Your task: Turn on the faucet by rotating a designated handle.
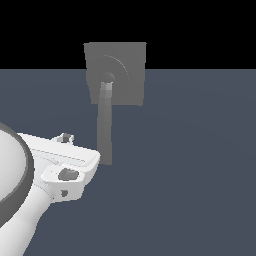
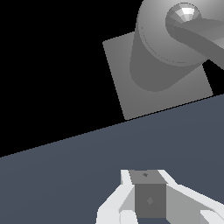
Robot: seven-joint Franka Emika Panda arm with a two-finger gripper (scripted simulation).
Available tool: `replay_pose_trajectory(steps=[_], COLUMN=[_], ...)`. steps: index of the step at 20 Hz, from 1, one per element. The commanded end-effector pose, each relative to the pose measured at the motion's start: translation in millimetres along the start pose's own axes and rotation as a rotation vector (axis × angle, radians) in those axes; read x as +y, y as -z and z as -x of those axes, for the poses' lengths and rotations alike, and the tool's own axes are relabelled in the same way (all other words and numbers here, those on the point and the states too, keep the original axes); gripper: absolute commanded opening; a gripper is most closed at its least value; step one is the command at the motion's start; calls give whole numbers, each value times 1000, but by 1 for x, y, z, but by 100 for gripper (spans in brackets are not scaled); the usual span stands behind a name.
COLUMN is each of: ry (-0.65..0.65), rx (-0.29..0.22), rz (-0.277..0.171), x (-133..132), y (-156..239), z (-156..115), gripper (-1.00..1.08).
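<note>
The faucet [image 1: 125, 57] is a matte grey square block with raised rings, standing at the far centre of the exterior view. Its handle [image 1: 104, 125], a long slim grey bar, hangs down from the centre toward the near side. My white hand sits at the exterior view's left, and its body's edge lies right beside the handle's free end. The gripper [image 1: 65, 136] points toward the far side, left of the handle. In the wrist view the faucet [image 2: 127, 83] shows its round body, and the handle [image 2: 205, 41] runs out of the frame. The gripper [image 2: 148, 194] looks shut and empty.
The floor [image 1: 190, 165] is a flat blue-grey plane under a black backdrop. My arm's large white and dark link [image 1: 12, 170] fills the near left of the exterior view.
</note>
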State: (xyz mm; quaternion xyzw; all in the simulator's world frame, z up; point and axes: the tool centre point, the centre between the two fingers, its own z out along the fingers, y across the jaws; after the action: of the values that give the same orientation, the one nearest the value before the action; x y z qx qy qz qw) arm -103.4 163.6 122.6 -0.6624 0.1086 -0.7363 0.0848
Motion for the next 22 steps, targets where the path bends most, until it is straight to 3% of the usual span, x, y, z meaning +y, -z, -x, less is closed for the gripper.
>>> replay_pose_trajectory(steps=[1, 8, 14, 22], ry=[99, 234, 239, 239], rx=[-36, -87, -89, -89], rz=[28, 66, 68, 68], x=[22, 53, 54, 79], y=[4, 12, 12, 13], z=[11, 23, 24, 15], gripper=[-100, -100, -100, -100])
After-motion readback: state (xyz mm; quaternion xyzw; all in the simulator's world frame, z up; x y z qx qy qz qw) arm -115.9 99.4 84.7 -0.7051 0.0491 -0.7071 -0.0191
